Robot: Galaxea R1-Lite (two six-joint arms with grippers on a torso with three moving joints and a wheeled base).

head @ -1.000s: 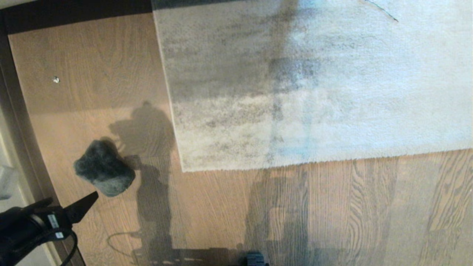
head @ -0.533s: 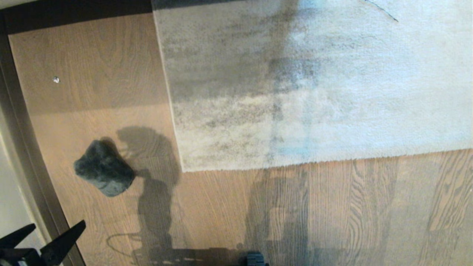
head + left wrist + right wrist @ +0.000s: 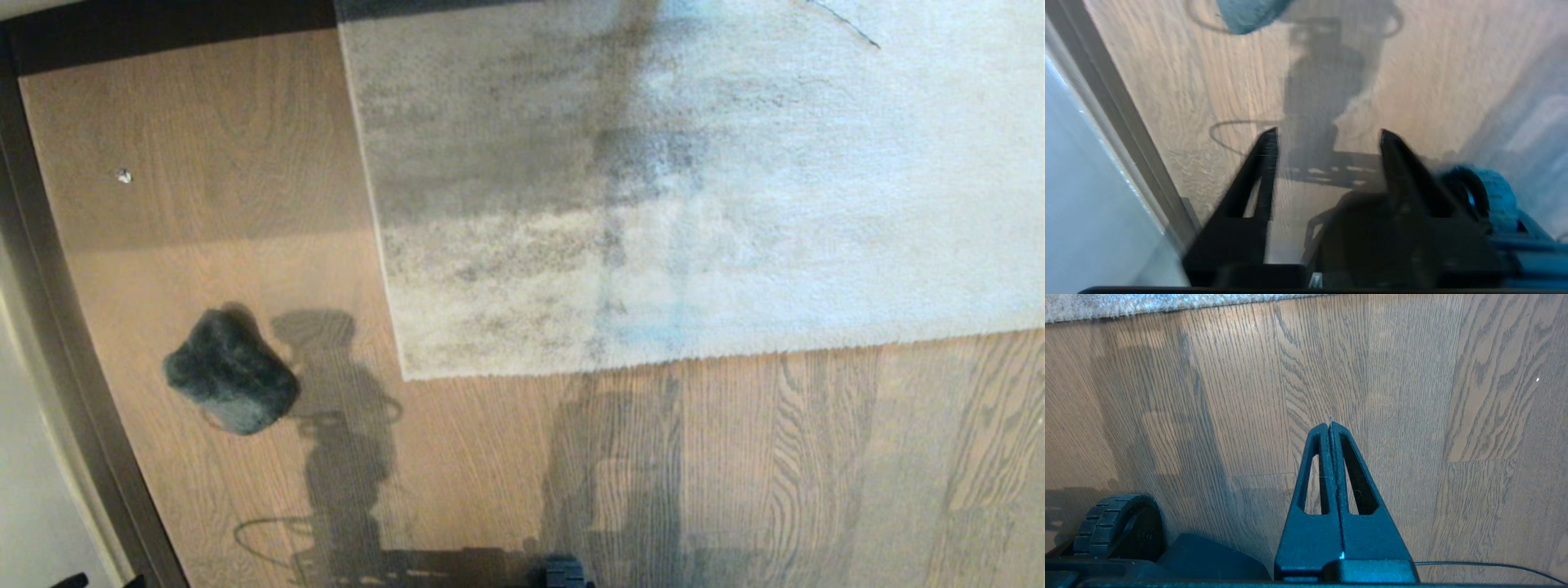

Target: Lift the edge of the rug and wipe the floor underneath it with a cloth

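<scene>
Lying flat: large mottled grey short-pile rug (image 3: 694,188) on brown wood-grain plank floor (image 3: 229,122).
Cloth: small dark fuzzy cloth (image 3: 230,380), beside rug.
Left gripper (image 3: 1327,139): fingers apart, empty.
Right gripper (image 3: 1329,424): fingers closed, empty.

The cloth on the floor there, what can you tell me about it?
The cloth is a small, dark grey-black fuzzy lump, bunched up rather than spread flat. It lies on the brown wood-grain floor, left of the rug's near corner and apart from it. Nothing grips or touches it; only a shadow falls beside it. The left wrist view catches just its edge.
</scene>
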